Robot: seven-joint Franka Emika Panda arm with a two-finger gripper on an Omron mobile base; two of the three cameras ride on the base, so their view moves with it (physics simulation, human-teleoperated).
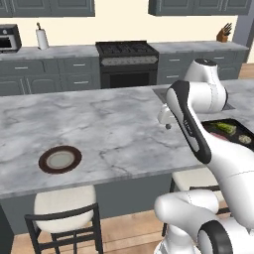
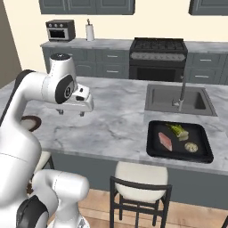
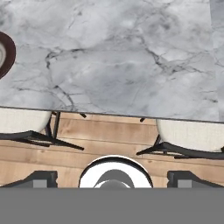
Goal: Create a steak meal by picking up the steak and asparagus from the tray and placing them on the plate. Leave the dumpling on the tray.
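I see the gripper (image 2: 70, 112) above bare marble counter (image 1: 114, 129), fingers apart, holding nothing. Steak (image 2: 165, 140), asparagus (image 2: 177, 130) and dumpling (image 2: 191, 147) lie in the tray (image 2: 153, 151) — plate (image 1: 60, 159) well apart, unloaded.

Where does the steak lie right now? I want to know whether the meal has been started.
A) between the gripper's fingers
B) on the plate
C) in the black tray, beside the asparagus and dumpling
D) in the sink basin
C: in the right base view the steak lies in the tray with the asparagus and the dumpling, while the plate holds nothing in the left base view.
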